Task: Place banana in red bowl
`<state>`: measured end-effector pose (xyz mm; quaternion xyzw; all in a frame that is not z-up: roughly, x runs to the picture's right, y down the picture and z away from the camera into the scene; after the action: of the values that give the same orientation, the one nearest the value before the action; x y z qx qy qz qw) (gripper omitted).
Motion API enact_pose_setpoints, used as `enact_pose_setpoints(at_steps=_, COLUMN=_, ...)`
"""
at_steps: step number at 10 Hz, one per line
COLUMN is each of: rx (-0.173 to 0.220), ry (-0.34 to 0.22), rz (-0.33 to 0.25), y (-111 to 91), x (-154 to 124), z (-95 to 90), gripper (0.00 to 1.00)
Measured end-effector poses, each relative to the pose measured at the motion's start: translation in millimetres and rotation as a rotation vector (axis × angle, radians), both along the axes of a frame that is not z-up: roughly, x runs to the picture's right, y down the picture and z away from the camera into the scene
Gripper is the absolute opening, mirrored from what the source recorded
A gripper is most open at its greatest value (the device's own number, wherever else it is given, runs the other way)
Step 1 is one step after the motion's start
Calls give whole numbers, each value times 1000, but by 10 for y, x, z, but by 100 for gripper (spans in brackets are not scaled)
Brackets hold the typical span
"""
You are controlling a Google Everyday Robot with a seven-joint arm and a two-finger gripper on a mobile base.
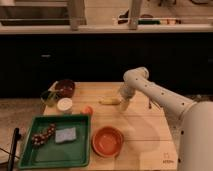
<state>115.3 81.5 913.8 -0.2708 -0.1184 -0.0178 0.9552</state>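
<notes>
The pale yellow banana lies flat on the wooden table, near its far middle. My gripper hangs down from the white arm just right of the banana's right end, close to the table top. The red bowl sits empty near the table's front edge, below and slightly left of the banana.
A small round orange fruit lies left of the banana. A white cup and a dark maroon bowl stand at the far left. A green tray at the front left holds a blue sponge and a brown beaded item.
</notes>
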Motion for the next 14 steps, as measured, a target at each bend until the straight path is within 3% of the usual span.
enact_pose_setpoints(at_steps=14, rx=-43, ry=-13, rz=41, y=151, x=-97, z=173, gripper=80)
